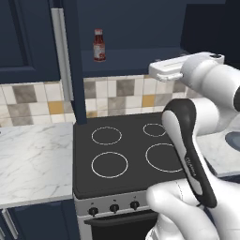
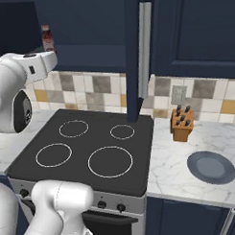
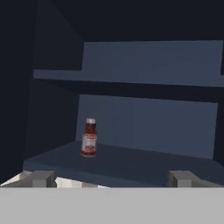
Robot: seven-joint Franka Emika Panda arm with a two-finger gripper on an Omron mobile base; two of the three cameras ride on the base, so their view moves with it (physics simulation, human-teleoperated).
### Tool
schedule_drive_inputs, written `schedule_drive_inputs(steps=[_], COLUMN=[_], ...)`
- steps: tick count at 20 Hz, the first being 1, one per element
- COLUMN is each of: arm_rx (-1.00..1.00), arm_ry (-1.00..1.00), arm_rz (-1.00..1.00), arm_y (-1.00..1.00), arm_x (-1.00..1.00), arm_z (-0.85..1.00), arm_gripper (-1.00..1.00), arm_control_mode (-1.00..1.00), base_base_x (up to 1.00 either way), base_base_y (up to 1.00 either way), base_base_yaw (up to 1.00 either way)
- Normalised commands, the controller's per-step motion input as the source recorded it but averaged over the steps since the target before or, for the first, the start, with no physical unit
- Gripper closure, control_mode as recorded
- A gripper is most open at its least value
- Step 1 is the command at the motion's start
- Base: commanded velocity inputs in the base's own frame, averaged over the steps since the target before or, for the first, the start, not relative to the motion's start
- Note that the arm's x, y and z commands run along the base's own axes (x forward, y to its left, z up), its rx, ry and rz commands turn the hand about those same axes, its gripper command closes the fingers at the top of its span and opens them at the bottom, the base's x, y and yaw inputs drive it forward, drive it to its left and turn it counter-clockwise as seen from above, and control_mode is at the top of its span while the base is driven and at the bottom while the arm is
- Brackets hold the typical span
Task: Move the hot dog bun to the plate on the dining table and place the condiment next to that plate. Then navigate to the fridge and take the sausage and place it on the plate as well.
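While the arm reaches up toward the open dark cabinet above the stove (image 1: pixel 126 154), the pincer (image 3: pixel 111 178) stands wide open and holds nothing; its two finger tips (image 3: pixel 41 178) rise far apart at the bottom of the hand view. The condiment bottle (image 3: pixel 89 138), red with a white cap and a pale label, stands upright on the lower shelf (image 3: pixel 131 164) of this cabinet, well apart from the pincer and a little left of its middle line. From the left base view the same bottle (image 1: pixel 99 45) is seen on the shelf above the tiled wall. On the marble tabletop (image 2: pixel 174 170) right of the stove there is a grey plate (image 2: pixel 211 167), and behind it a wooden knife block (image 2: pixel 182 123) stands near the wall.
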Motion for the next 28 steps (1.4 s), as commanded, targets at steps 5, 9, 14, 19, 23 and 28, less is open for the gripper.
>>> schedule_drive_inputs(steps=[5, 9, 14, 19, 23, 28], arm_rx=[0.00, 0.00, 0.00, 0.00, 0.00, 0.03], arm_ry=[0.00, 0.00, 0.00, 0.00, 0.00, 0.00], arm_rz=[0.00, 0.00, 0.00, 0.00, 0.00, 0.00], arm_y=[0.10, 0.37, 0.22, 0.18, 0.29, 0.37], arm_x=[0.46, 0.61, 0.38, 0.38, 0.46, 0.51], arm_z=[-0.01, -0.01, -0.01, 0.00, -0.03, -0.07], arm_gripper=[-1.00, -1.00, -1.00, -1.00, -1.00, -1.00], arm_control_mode=[-1.00, -1.00, -1.00, -1.00, -1.00, -1.00], base_base_x=[0.00, 0.00, 0.00, 0.00, 0.00, 0.00], base_base_y=[0.00, 0.00, 0.00, 0.00, 0.00, 0.00], base_base_yaw=[0.00, 0.00, 0.00, 0.00, 0.00, 0.00])
